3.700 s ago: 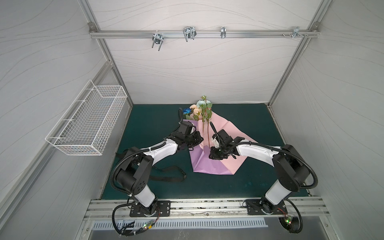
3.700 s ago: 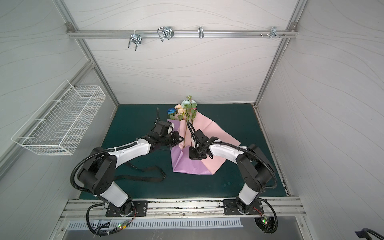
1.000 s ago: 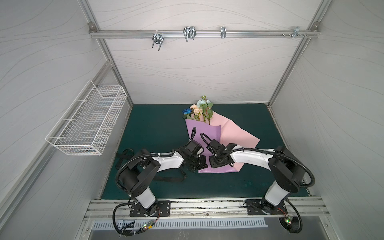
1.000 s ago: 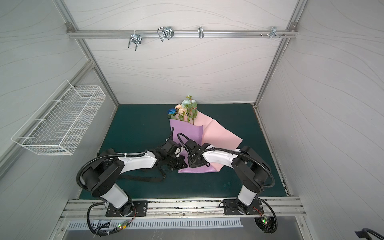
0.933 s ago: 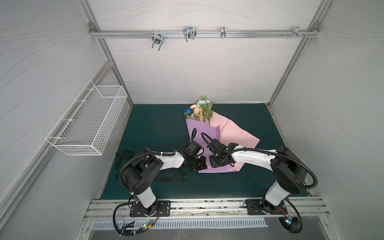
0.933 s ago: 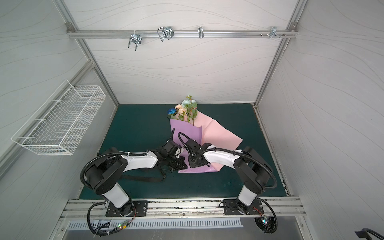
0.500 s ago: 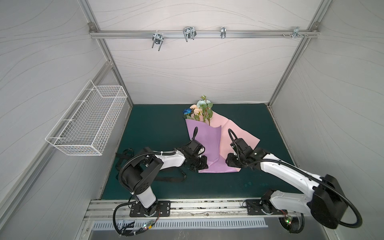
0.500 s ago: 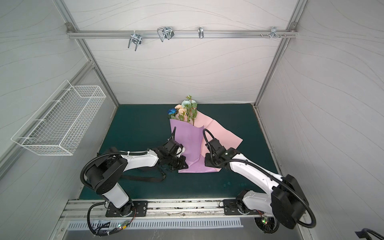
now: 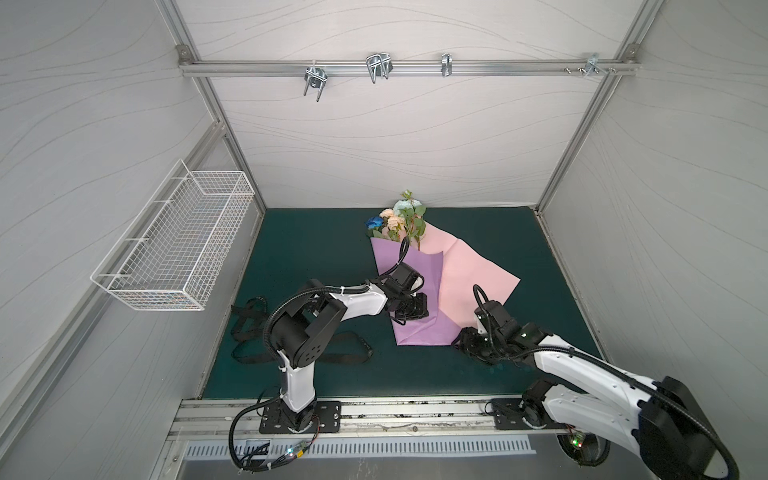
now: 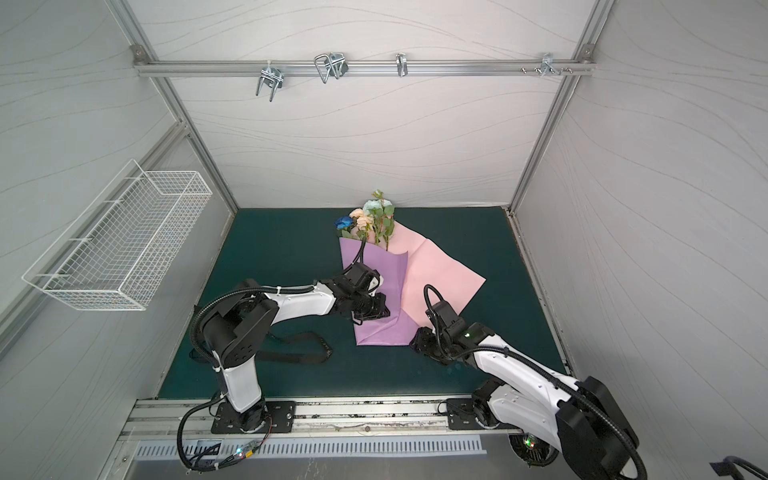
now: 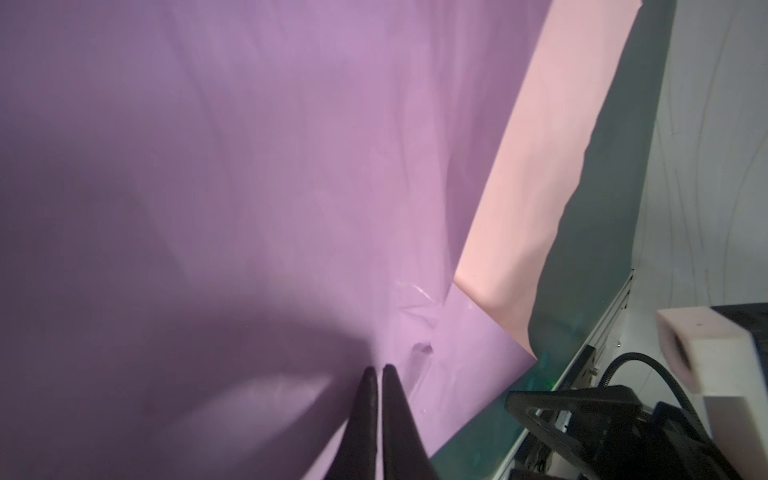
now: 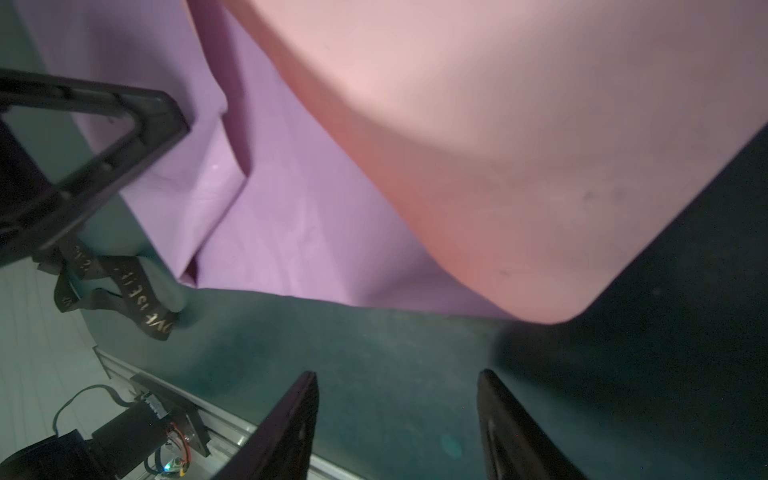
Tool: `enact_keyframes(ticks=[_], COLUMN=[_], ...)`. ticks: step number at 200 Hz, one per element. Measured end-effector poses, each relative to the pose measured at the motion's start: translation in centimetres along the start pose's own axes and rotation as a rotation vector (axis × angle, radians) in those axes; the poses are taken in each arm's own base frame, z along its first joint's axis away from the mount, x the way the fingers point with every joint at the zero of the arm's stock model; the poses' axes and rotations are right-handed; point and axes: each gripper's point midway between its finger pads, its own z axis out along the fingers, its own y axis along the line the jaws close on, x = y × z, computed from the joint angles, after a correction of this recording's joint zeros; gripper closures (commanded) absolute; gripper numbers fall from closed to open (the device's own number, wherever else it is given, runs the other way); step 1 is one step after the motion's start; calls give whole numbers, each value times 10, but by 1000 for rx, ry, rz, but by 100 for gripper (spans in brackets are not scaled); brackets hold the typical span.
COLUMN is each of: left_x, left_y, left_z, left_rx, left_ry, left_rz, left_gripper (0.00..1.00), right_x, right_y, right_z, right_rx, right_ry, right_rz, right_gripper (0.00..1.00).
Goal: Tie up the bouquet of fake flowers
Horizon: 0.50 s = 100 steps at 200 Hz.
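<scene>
Right gripper (image 12: 397, 374), lower right in both top views, stands wide over bare mat (image 9: 316, 249), just short of the paper's (image 9: 415, 266) near corner, holding nothing. Left gripper (image 11: 378, 368), mid-frame, is closed, tips against the lilac flap; whether it pinches paper I cannot tell. A ribbon (image 12: 137, 303) lies on the mat near it. The paper wraps the bouquet (image 9: 399, 218): stems inside, heads poking out the far end, upper centre, well beyond both grippers. A wire basket (image 9: 183, 245) hangs on the left wall.
</scene>
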Motion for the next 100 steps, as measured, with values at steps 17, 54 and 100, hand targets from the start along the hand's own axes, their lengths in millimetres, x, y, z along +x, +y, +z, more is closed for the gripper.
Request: enact_keyframes(ticks=[17, 54, 100], left_x=[2, -5, -15], left_y=[3, -6, -18], left_z=[5, 8, 7], left_rx=[-3, 28, 52], left_ry=[16, 11, -4], left_rz=[-6, 5, 24], left_gripper=[92, 92, 92], right_x=[-9, -24, -47], right_y=[11, 13, 7], right_z=[2, 2, -5], right_rx=[-66, -157, -223], right_ry=[-45, -149, -311], right_rz=[18, 62, 103], right_gripper=[33, 31, 26])
